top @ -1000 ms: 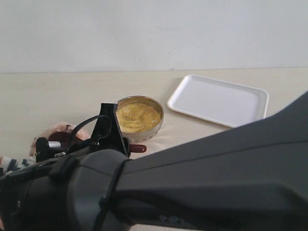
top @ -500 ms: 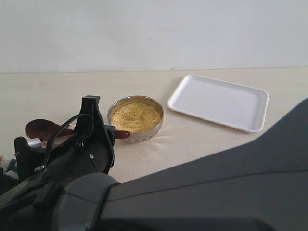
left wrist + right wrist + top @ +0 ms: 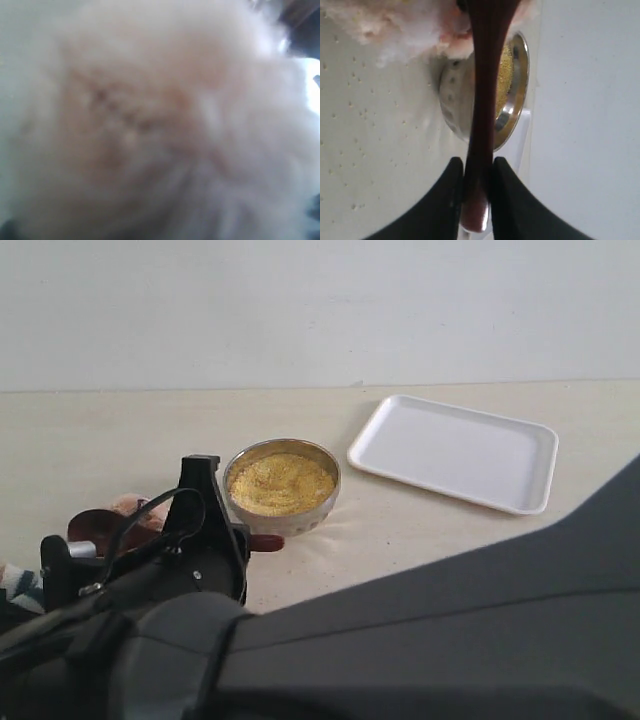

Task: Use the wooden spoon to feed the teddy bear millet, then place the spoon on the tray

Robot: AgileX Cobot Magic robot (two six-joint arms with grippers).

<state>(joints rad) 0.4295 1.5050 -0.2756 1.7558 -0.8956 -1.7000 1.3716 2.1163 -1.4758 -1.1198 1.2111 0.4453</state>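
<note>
My right arm (image 3: 450,630) looks big, smooth and dark grey, like a fat round tube. Its black end effector (image 3: 477,162) has two angular black fingers (image 3: 512,200) with straight edges. A thin black cable (image 3: 135,518) makes a loop beside a small silver bit (image 3: 84,550).
</note>
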